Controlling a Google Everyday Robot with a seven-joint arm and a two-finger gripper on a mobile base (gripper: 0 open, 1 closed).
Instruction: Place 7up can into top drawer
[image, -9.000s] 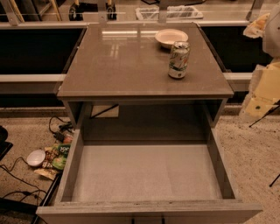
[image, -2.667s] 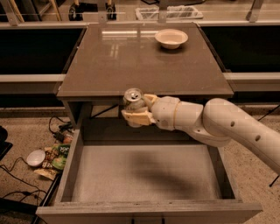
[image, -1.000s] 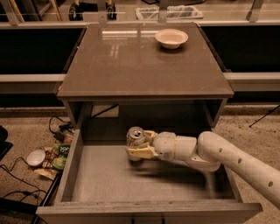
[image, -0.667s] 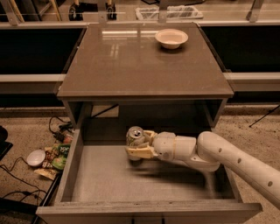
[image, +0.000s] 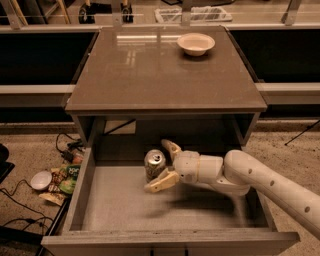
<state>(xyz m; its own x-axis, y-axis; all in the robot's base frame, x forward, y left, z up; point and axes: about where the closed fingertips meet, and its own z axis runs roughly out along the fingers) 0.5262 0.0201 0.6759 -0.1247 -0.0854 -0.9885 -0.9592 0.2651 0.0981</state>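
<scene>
Room for moving is widest in the front half of the top drawer (image: 125, 212), where the flat pale grey bottom lies bare between low side walls and the thick front panel. Toward the back, just under the overhanging edge of the table (image: 150, 75), the 7up can (image: 154, 162) stands upright on the drawer bottom, a small silvery cylinder with a pull-tab top. The end effector (image: 158, 167) reaches in from the right on a smooth cream arm (image: 270, 182). Its two fingers (image: 162, 182) are spread wide, one behind the can and one in front by its base. A shallow white bowl (image: 196, 43) sits on the glossy brown table, near its far right corner.
</scene>
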